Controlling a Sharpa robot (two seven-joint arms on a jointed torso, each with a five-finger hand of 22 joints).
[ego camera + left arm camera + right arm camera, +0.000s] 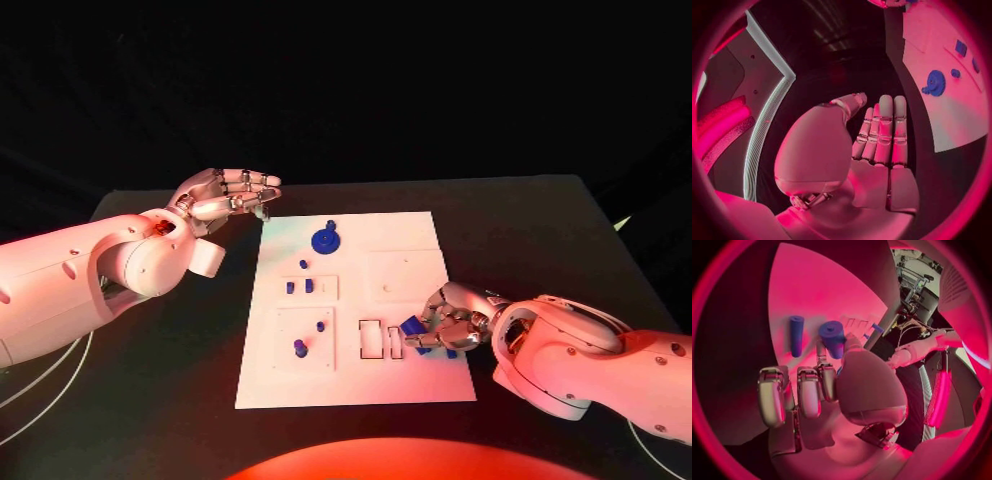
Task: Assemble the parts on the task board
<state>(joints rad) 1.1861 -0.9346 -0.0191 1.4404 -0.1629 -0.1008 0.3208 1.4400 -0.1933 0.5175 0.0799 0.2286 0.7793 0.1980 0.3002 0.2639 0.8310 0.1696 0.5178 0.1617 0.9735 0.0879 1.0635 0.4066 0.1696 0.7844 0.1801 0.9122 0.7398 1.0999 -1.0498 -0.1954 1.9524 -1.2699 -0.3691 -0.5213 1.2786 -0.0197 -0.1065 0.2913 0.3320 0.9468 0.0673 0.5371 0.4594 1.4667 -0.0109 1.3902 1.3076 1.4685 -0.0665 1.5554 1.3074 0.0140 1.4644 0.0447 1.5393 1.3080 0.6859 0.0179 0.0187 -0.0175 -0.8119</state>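
a: starting at the upper left of the head frame, what is the left robot hand (228, 195) doing?

b: it is hovering over the bench (173, 320) just off the far left corner of the task board (404, 385), fingers loosely curled and carrying nothing. the left wrist picture is showing those fingers (882, 127) lying side by side, nothing between them.

a: and moving right across the board?

b: a round blue gear-like part (327, 240) is lying near the top middle, small blue pegs (299, 287) are standing in the left-hand recesses, and pale slots (379, 338) are waiting at lower centre.

a: then the lower right?

b: the right robot hand (447, 320) is moving above the board's lower right, fingers closed round a blue cylinder (833, 336); a second blue cylinder (796, 334) is lying just beside it on the board.

a: how will that piece handle?

b: my guess: light, stiff plastic, smooth enough to roll or slip. pinching it across the middle of its barrel, leaving the end free for the socket, looks wisest.
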